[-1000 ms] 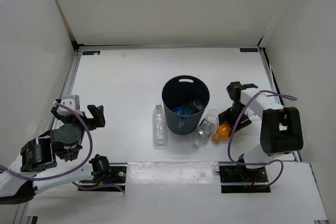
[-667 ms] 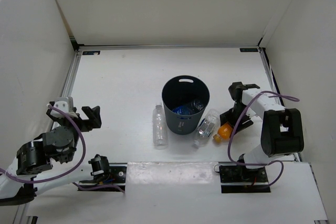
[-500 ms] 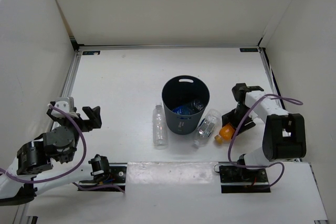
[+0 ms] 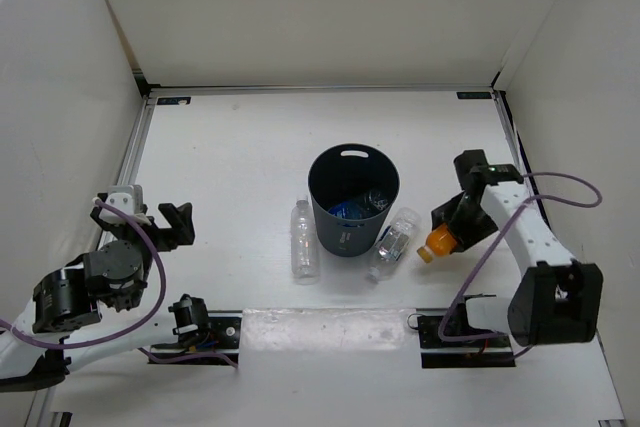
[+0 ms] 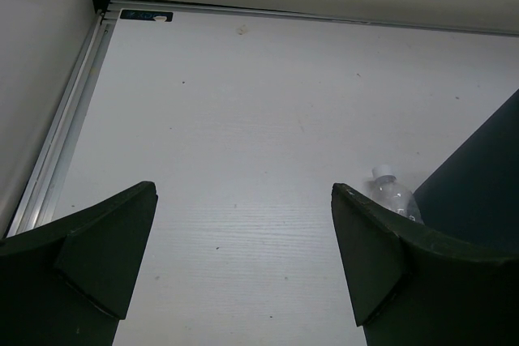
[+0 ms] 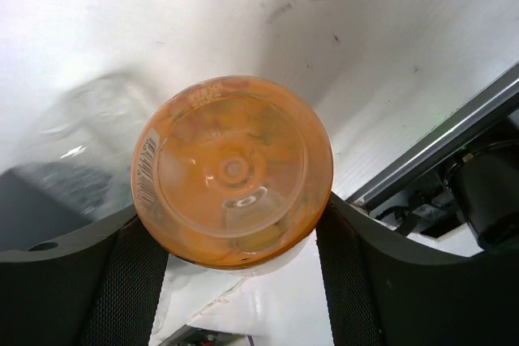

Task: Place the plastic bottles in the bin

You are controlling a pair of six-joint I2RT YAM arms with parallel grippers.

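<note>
Mid white surface [image 4: 230, 147]: a dark grey round plastic bin [image 4: 345, 237], upright, handle slot at the far rim. Just left of it, lying flat along its wall, a clear plastic bottle with a white cap [image 4: 304, 240], cap toward the far side. Against the bin's near right side, a second clear plastic bottle [image 4: 393, 243], lying aslant, directly between the bin and the right hand [image 4: 447, 229]. Inside the bin, a clear bottle with a blue label [image 4: 352, 209]. White walls [image 4: 320, 17] on three sides; purple cables [image 4: 155, 277] looped off both arms.

Counted: four bottles, namely one in the bin, two clear ones on the surface, and one short orange plastic bottle [image 4: 437, 242] in the right hand. One bin. Two hands.

Right hand clamped on the orange bottle, a finger on either side of its body, base facing the wrist camera, cap pointing near-left. Held just right of the second clear bottle, near it but apart. Left hand [image 4: 143, 217] spread wide, holding nothing, raised high at the left edge of the surface, well apart from the bin.

Against a second ago: orange bottle then down on the surface right beside the second clear bottle, right hand bent over it; now carried a little rightward and seemingly raised, right arm swung out toward the right wall. Left hand drawn slightly back to the left. Bin and both clear bottles unmoved.
</note>
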